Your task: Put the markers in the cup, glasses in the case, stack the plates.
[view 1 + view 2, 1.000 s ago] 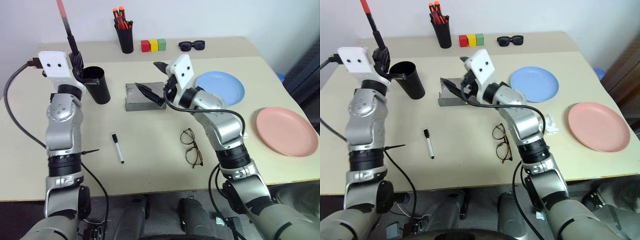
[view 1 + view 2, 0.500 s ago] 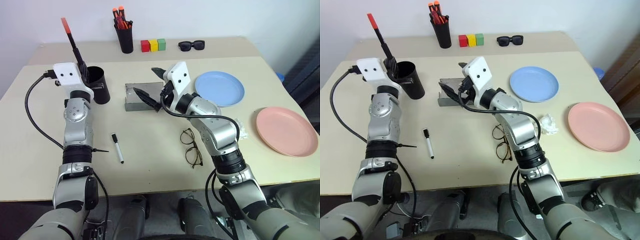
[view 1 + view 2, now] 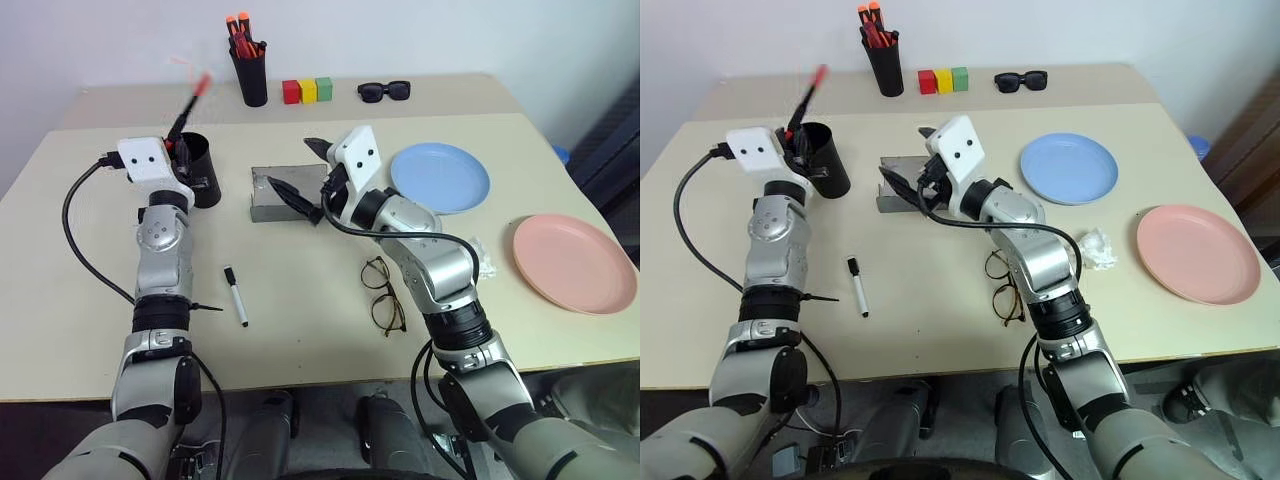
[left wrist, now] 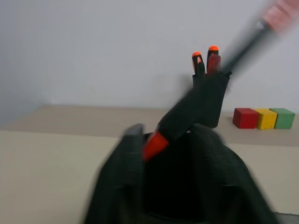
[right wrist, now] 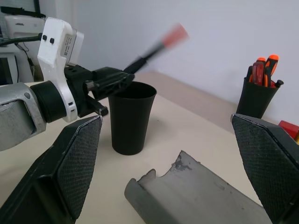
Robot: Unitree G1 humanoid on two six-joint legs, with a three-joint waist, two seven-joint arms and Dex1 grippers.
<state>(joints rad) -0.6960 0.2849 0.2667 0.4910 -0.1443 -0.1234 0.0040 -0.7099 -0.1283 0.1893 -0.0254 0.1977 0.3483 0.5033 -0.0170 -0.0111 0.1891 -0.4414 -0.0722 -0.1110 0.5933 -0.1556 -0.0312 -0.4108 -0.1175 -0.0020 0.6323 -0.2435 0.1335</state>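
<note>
Presently, two markers are in view. The red marker (image 3: 190,100), blurred, leans at an angle over the mouth of the cup (image 3: 203,180) in the upper left of the head view. The white marker (image 3: 235,296), with a black cap, lies flat on the table (image 3: 300,320), lower left of centre, well apart from the cup.

There is one pair of glasses (image 3: 383,294), lying right of centre on the table. One grey case (image 3: 262,205) lies open at upper centre. There are two plates: the blue plate (image 3: 440,177) at upper right and the pink plate (image 3: 574,262) at the right edge, apart and unstacked.

The left gripper (image 3: 178,150) is at the cup rim, next to the red marker's lower end. Whether it grips the marker cannot be told. The right gripper (image 3: 290,163) hovers over the case with jaws spread wide and nothing between them.

The right wrist view shows the red marker (image 5: 154,44) projecting from the left gripper (image 5: 110,79) above the cup (image 5: 131,119). The left wrist view shows the marker (image 4: 196,105) crossing the cup mouth.

Along the top of the frame stand one pen holder (image 3: 250,78), three coloured blocks (image 3: 307,91) and one pair of sunglasses (image 3: 384,91). One crumpled paper (image 3: 1098,248) lies between the glasses and the pink plate.
</note>
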